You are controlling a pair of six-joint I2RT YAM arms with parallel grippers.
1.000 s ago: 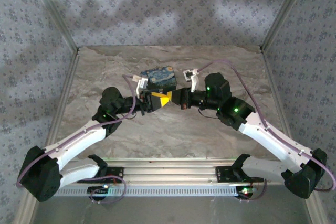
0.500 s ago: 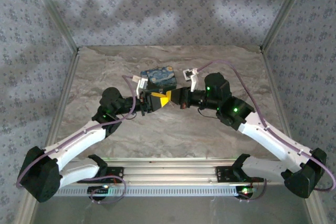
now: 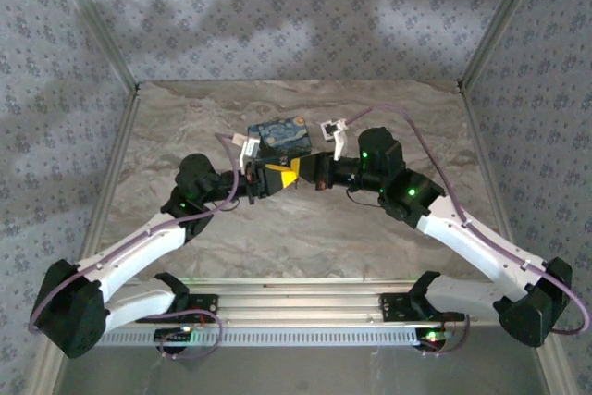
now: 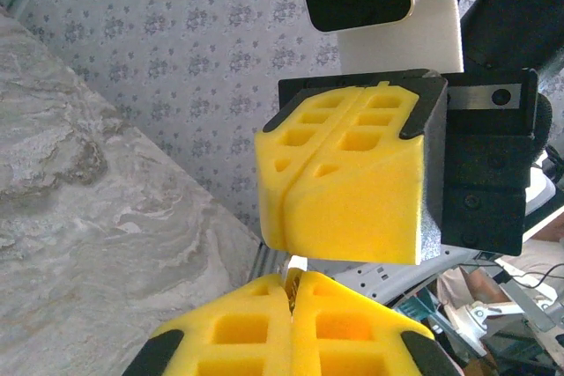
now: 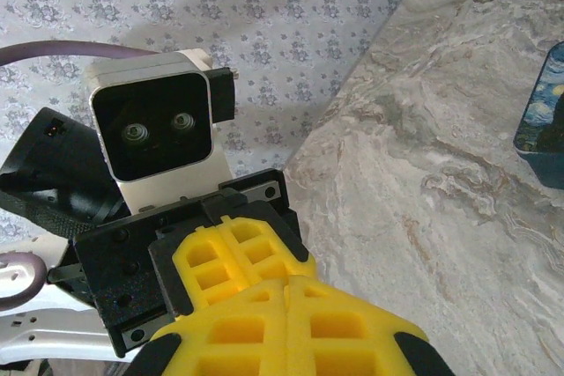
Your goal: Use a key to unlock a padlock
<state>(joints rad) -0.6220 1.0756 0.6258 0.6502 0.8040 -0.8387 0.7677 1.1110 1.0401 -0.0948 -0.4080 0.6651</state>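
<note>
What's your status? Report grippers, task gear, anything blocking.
Both shut: left gripper and right gripper tip to tip above the table. Metal sliver, likely the key, pinched in left pads. Blue box beyond, not between them.

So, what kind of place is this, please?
Probably a robot test booth, not a home: a marble-look table closed in by patterned walls on metal posts, with two robot arms bolted to a rail at its near edge.
</note>
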